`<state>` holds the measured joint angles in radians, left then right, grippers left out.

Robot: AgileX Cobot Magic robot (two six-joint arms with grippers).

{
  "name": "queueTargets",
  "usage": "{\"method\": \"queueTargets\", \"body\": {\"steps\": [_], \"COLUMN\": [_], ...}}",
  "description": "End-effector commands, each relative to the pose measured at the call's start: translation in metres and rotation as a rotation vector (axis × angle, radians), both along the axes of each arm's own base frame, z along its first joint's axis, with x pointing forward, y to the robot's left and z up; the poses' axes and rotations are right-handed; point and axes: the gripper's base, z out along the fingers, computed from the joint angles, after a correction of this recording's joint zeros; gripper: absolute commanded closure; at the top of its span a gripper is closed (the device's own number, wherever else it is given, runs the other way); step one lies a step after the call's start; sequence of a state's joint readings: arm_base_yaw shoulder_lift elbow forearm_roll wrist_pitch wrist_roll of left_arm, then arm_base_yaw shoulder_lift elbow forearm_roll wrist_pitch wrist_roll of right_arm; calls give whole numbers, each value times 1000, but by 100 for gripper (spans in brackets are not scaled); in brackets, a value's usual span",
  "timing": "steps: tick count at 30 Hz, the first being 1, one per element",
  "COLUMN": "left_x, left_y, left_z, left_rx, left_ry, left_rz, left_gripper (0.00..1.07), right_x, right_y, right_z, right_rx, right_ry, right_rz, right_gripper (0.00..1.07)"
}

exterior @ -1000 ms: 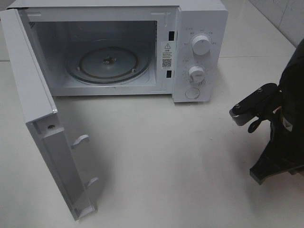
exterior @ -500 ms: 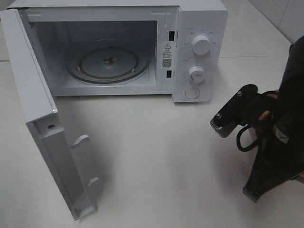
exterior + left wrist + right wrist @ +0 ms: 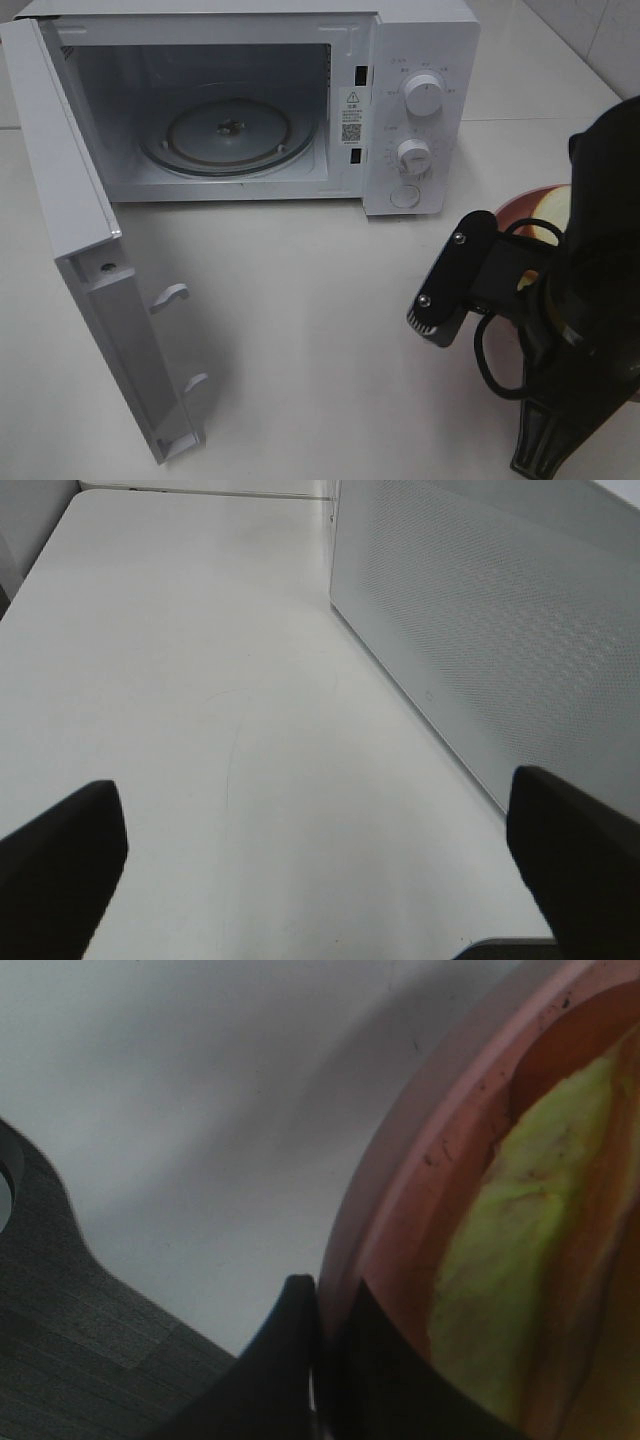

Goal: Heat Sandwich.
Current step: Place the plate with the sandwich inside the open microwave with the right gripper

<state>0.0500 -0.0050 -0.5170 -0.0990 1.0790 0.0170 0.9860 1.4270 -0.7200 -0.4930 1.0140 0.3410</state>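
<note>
Lying flat on pink plate [image 3: 420,1190], sandwich [image 3: 510,1260]

The microwave [image 3: 420,60] is white, and its door [image 3: 480,610] has tiny dots all over. The table [image 3: 320,330] is white too. The plate [image 3: 420,1190] is pink. The sandwich [image 3: 510,1260] shows yellow-green. The right gripper [image 3: 325,1335] is black.

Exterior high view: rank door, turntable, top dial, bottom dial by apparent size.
1. Door, though it is also nearest the camera.
2. Turntable.
3. Top dial and bottom dial: nearly alike, the top one perhaps slightly larger.
</note>
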Motion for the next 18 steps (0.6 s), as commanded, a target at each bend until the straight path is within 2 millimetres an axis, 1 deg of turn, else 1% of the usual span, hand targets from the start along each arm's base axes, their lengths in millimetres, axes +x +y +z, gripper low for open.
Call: {"method": "queueTargets", "body": {"steps": [1,5,8,9,17,18], "left_x": [-2,-2,-2,-2,-2,-2], "left_y": [-1,-1,-1,-1,-1,-1], "left_z": [0,0,0,0,0,0], "left_rx": [-12,-12,-12,-12,-12,-12], "left_ry": [-26,-26,-26,-26,-26,-26], "left_rz": [-9,-9,-9,-9,-9,-9], "left_gripper": [9,9,9,9,9,9], "right_x": [-3,-14,-18,-20,-22,-22], "right_y": [3,13,16,17,22,23], "right_z": [3,3,3,3,4,4], "right_rx": [-32,-38,-41,-49,-45,-34], "right_ry": [-15,-10,-8,-2,11,10], "right_rz": [59,145,179,217,314,351], "right_gripper": [107,107,107,107,107,107]}}
